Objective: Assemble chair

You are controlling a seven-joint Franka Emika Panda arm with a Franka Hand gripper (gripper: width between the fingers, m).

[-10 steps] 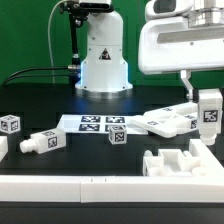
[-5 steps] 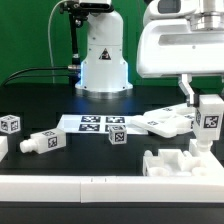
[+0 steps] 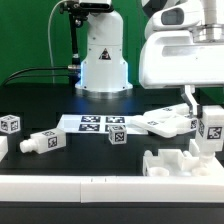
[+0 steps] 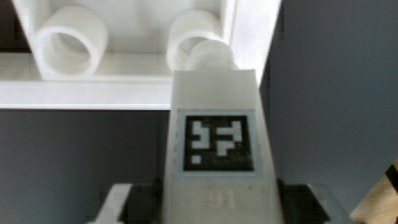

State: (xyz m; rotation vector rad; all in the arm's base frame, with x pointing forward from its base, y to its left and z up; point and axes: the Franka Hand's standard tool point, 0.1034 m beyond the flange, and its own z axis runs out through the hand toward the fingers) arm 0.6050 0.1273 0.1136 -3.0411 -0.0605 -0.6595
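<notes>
Gripper [image 3: 208, 114] clamped on a tagged post [image 3: 213, 130], held upright at the exterior view's right over the slotted block [image 3: 180, 162]; can't tell if they touch. Chair [image 3: 165, 124] is in loose parts on the table [image 3: 50, 100]: slab [image 3: 150, 126] behind the post, cube [image 3: 10, 125] and peg [image 3: 40, 141] at that view's left, small cube [image 3: 116, 136] just in front of the marker board [image 3: 88, 122]. Wrist view: post's tag [image 4: 217, 140] faces the camera

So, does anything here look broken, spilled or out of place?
Nothing stands out. The gripper holds one tagged chair part upright, and the other loose parts lie scattered on the table, none visibly damaged.
</notes>
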